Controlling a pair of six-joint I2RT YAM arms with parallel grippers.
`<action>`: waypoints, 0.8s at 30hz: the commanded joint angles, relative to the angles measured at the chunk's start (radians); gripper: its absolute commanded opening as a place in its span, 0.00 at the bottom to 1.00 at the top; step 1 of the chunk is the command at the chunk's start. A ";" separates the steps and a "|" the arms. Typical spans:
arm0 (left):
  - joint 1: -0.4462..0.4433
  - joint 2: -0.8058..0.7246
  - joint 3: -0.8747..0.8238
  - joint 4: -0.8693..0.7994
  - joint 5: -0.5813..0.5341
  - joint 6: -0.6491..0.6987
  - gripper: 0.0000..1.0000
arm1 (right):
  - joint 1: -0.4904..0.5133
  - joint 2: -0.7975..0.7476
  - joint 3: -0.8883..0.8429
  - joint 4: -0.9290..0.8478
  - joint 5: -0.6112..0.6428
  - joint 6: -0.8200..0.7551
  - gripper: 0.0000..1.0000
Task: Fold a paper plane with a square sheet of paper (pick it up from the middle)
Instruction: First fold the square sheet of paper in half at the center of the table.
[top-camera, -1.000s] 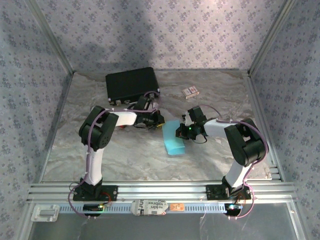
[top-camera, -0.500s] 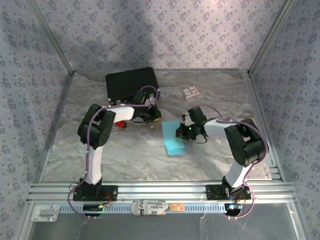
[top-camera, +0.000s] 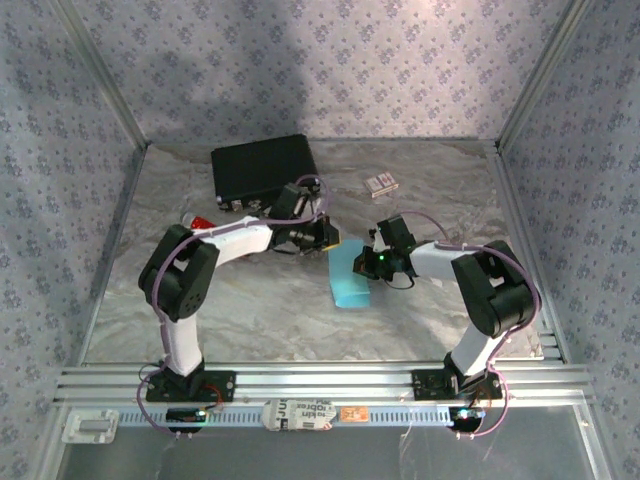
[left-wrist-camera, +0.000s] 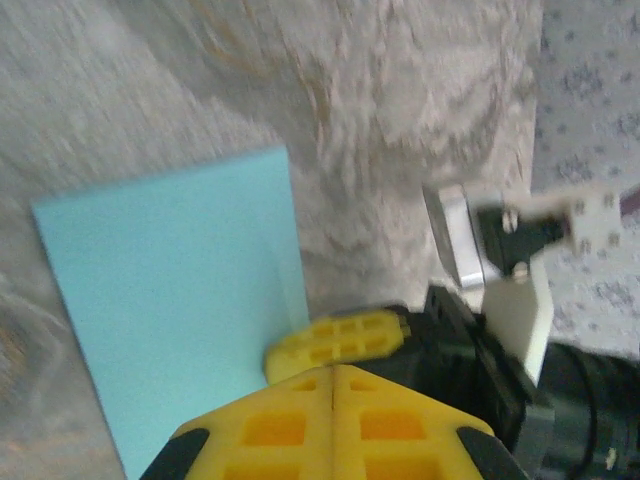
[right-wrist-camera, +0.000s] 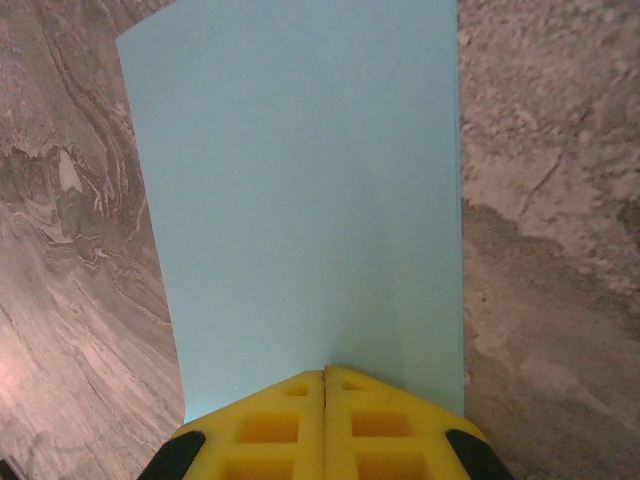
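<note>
Marbled table (top-camera: 250, 320): blue paper (top-camera: 350, 287), black case (top-camera: 262, 168), card box (top-camera: 380, 183).

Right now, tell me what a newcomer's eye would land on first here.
The light blue sheet of paper lies in the middle of the grey marbled table, bright against it. Both yellow-fingered grippers meet at its far end, shut: the right gripper over the sheet, the left gripper at its edge. A black case sits at the far left.

Black case (top-camera: 262, 168) is lying flat at the far left of the table (top-camera: 250, 310). Small patterned box (top-camera: 380, 183) is sitting well to its right. Red item (top-camera: 197, 221) is lying near the case.
</note>
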 joint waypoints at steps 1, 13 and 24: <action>-0.015 -0.013 -0.063 0.049 0.103 -0.061 0.05 | -0.001 0.016 -0.036 -0.072 0.084 0.012 0.00; -0.056 0.032 -0.176 0.176 0.172 -0.142 0.05 | -0.001 0.017 -0.047 -0.078 0.079 -0.001 0.00; -0.065 0.073 -0.214 0.054 0.112 -0.038 0.04 | -0.002 0.028 -0.045 -0.083 0.080 -0.008 0.00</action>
